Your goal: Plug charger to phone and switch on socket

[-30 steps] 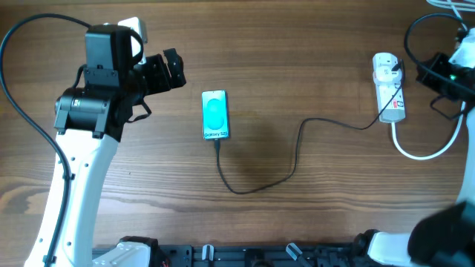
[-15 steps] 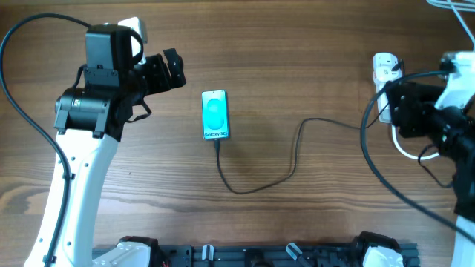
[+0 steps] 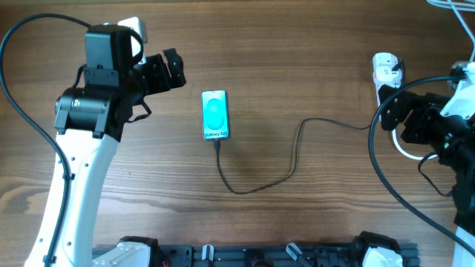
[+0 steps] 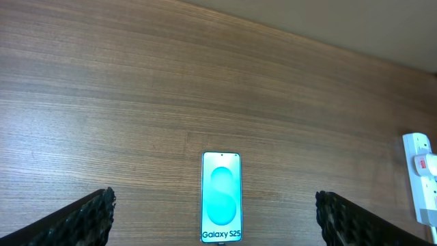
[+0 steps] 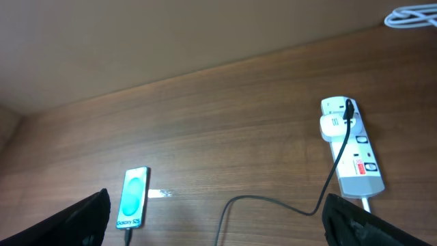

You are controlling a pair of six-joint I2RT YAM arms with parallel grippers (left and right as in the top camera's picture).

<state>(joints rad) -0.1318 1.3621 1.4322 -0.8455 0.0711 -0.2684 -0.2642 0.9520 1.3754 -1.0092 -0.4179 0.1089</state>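
The phone (image 3: 215, 115) lies flat at mid-table, its teal screen lit. The charger (image 3: 295, 159), a thin black cable, runs from the phone's near end in a loop across the wood to the socket (image 3: 384, 71), a white power strip at the far right. In the right wrist view the charger (image 5: 273, 201) ends at a white plug on the socket (image 5: 351, 157), whose red-marked switch (image 5: 355, 166) shows. My right gripper (image 3: 394, 119) hangs open just in front of the socket, holding nothing. My left gripper (image 3: 176, 70) stays open left of the phone (image 4: 221, 198), apart from it.
A white cord (image 3: 403, 153) curves out from the socket under my right arm. More white cord (image 5: 411, 15) lies coiled at the far right corner. The arms' black cables arc over both table ends. A dark rail (image 3: 252, 254) runs along the front edge.
My right gripper went from shut to open and swung from beside the socket's far right toward the front, now covering the strip's near end. Left arm, phone and charger have not moved.
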